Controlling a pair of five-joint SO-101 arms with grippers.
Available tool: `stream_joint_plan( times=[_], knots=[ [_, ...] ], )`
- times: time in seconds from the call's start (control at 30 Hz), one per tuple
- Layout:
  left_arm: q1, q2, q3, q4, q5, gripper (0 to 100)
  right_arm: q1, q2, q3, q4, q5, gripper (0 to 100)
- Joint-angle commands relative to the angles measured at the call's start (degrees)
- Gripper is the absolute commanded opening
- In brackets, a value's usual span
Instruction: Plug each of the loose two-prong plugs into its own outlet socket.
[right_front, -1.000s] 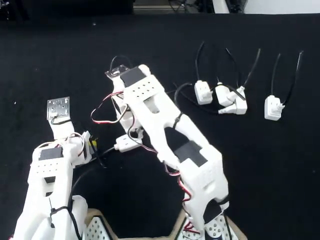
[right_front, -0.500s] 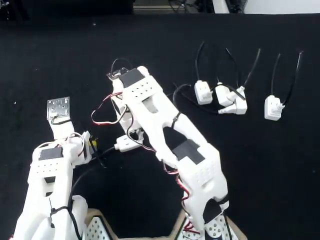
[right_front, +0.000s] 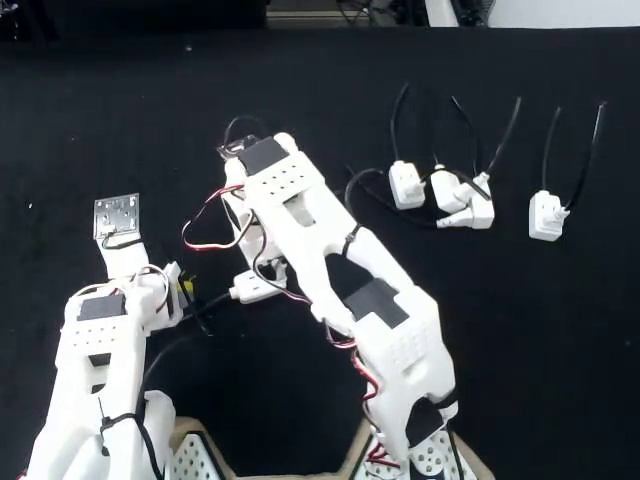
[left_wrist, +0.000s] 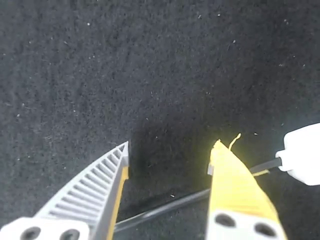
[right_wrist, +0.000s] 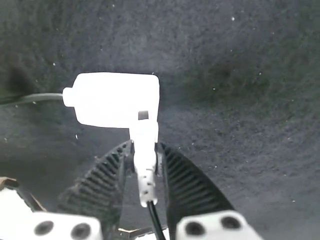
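A black cloth table (right_front: 120, 90) (flecked with lint) reaches a white surface (right_front: 560, 12) behind.

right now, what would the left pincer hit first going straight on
Probably just the black table cloth: the open left pincer points at bare cloth. The black cable crosses nearer its base, and the white socket sits off that line.
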Motion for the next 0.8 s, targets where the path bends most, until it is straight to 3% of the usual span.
stream_joint_plan(
  times=[0.0,0.77],
  knots=[
    [-0.13,-1.32,-0.75,0.26,-0.26,26,-0.62,-0.48,-2.86,1.67,-2.11,1.1],
    [-0.13,-1.32,-0.84,0.26,-0.26,26,-0.62,4.79,-4.70,0.97,-2.11,1.1]
  ],
)
